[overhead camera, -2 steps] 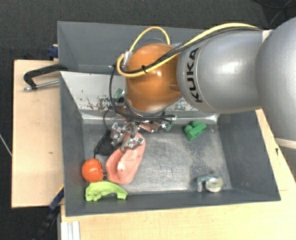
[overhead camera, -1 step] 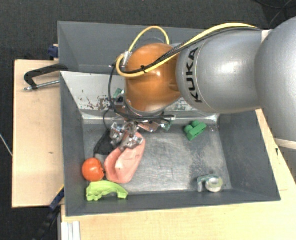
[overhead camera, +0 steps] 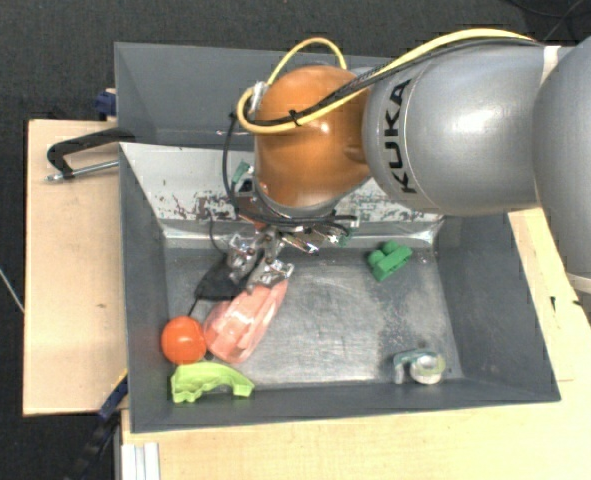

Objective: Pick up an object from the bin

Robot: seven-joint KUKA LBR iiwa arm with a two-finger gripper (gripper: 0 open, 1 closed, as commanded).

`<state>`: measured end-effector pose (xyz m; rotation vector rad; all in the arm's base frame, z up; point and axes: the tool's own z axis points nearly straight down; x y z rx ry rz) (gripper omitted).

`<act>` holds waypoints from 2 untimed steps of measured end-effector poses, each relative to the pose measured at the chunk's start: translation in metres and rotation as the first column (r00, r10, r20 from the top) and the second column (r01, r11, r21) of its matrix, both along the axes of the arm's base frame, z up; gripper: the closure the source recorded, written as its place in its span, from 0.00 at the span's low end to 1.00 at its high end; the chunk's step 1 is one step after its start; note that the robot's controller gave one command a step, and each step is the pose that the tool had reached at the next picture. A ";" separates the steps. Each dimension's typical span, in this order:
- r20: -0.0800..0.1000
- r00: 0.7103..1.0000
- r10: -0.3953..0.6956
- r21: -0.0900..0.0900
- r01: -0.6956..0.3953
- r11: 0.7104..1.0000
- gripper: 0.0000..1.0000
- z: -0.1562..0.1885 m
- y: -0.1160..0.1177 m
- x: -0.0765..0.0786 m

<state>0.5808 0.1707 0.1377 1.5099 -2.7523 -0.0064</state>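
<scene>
Hand point(overhead camera: 262, 256) low in the bin's point(overhead camera: 140, 298) left rear, directly at the upper end of the pink pouch point(overhead camera: 243, 323). Whether apart or together: cannot tell. Orange ball point(overhead camera: 183, 340) touches the pouch's lower end.

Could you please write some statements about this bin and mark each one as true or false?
1. The orange ball lies beside the pink object. True.
2. The pincer is above the green block. False: it is at the pink object's upper end; the block lies apart, toward the view's right.
3. The lime-green thing lies near the front wall of the bin. True.
4. The small round thing lies at the view's left. False: it lies at the front right.
</scene>
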 end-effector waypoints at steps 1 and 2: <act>0.013 1.000 -0.006 0.002 0.006 1.000 1.00 0.041 -0.003 -0.003; 0.011 1.000 -0.003 0.002 0.003 1.000 1.00 0.036 -0.002 -0.003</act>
